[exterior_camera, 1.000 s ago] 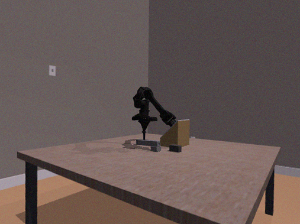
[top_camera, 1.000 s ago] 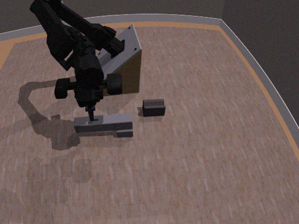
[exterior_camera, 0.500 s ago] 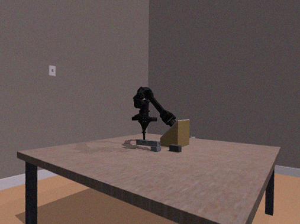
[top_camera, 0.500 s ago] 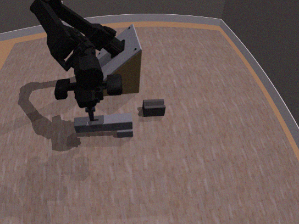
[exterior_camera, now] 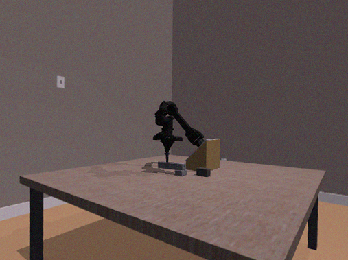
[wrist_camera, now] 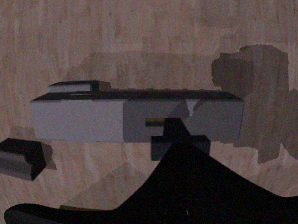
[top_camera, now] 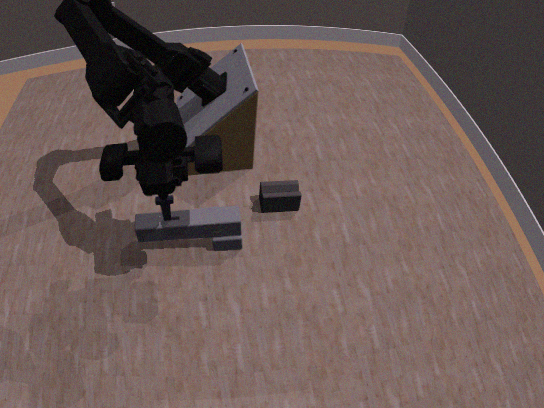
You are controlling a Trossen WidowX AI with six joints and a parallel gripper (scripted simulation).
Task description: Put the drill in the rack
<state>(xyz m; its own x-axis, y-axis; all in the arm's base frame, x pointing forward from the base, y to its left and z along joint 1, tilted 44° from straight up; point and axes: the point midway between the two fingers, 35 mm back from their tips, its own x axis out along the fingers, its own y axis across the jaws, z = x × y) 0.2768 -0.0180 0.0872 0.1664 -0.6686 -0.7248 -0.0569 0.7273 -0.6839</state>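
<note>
My gripper (top_camera: 163, 192) (exterior_camera: 167, 151) (wrist_camera: 180, 151) is shut and points down. Its tips are at the top of the dark key (top_camera: 166, 211) (exterior_camera: 167, 158) (wrist_camera: 173, 128); a small gap cannot be ruled out. The key has a wide crosspiece and a narrow blade, and its blade goes down into the slot in the long grey block (top_camera: 215, 216) (exterior_camera: 171, 165) (wrist_camera: 77, 120). A yellowish strip (wrist_camera: 153, 121) shows in the slot beside the blade. I cannot make out the drill. A dark grooved block (top_camera: 280, 200) (exterior_camera: 203, 172) (wrist_camera: 19, 157), seemingly the rack, stands apart from the long block's end.
A small grey block (top_camera: 227, 243) (exterior_camera: 181, 173) (wrist_camera: 74, 86) lies against the long block's side, near the end closest to the dark block. The arm's sloped stand (top_camera: 232, 135) (exterior_camera: 210, 156) is behind. The arm's shadow falls across the long block and the table.
</note>
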